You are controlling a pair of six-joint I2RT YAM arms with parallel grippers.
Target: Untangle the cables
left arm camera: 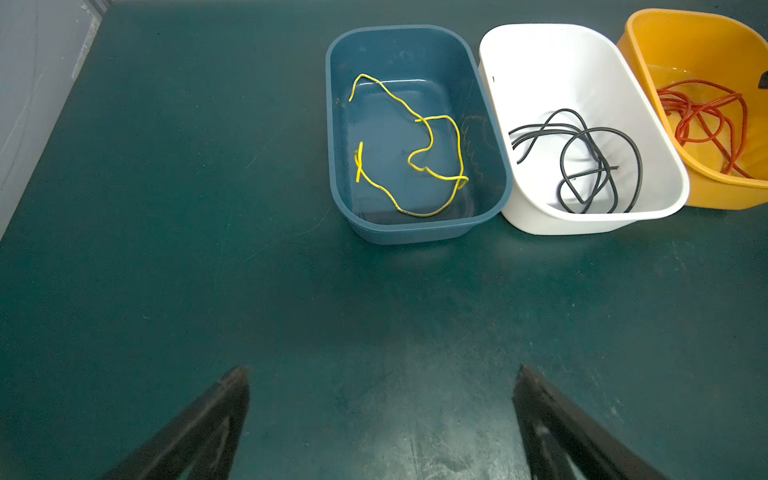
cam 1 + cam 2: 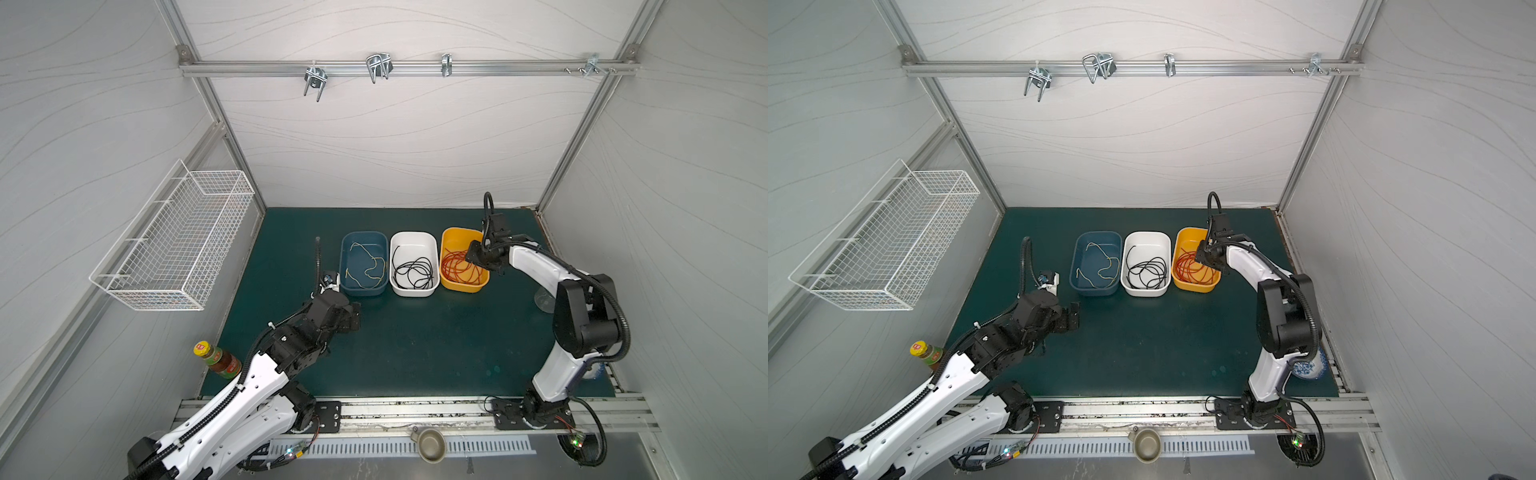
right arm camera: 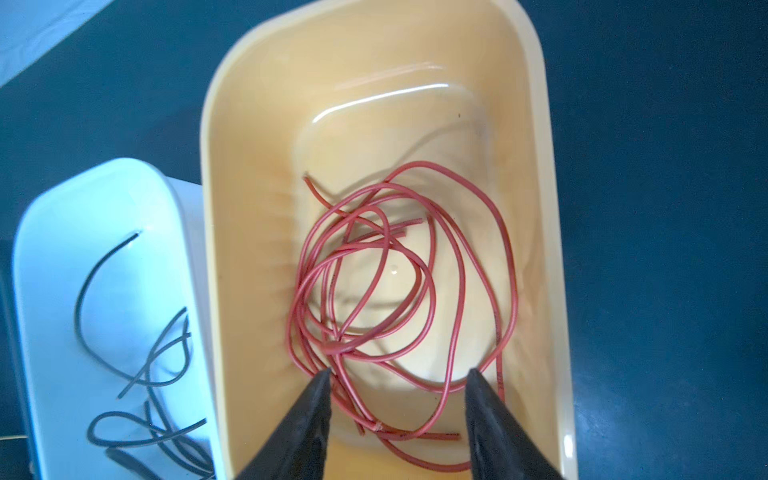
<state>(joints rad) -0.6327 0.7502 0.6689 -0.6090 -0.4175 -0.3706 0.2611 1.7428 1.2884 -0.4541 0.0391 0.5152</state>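
The scene is presenting as a robotics laboratory test cell: an aluminium-profile frame (image 2: pixel 399 68) is holding white wall panels (image 2: pixel 395 145), and the left arm (image 2: pixel 257 378) and right arm (image 2: pixel 536 266) are standing bolted to a slotted rail (image 2: pixel 415 409) along a green mat (image 2: pixel 415 345). Staged props are supporting this reading: a wire basket (image 2: pixel 174 241) and metal hooks (image 2: pixel 378 66) are hanging on the walls, and cables (image 2: pixel 457 268) are lying sorted by colour in plastic tubs (image 2: pixel 413 293).

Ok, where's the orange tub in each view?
In a top view: orange tub, rightmost of the three tubs in the row.
In a top view: same place, rightmost in the row.
Left wrist: at the frame's edge, partly cut off.
Right wrist: fills the middle.
Shared landmark: the white tub beside it.
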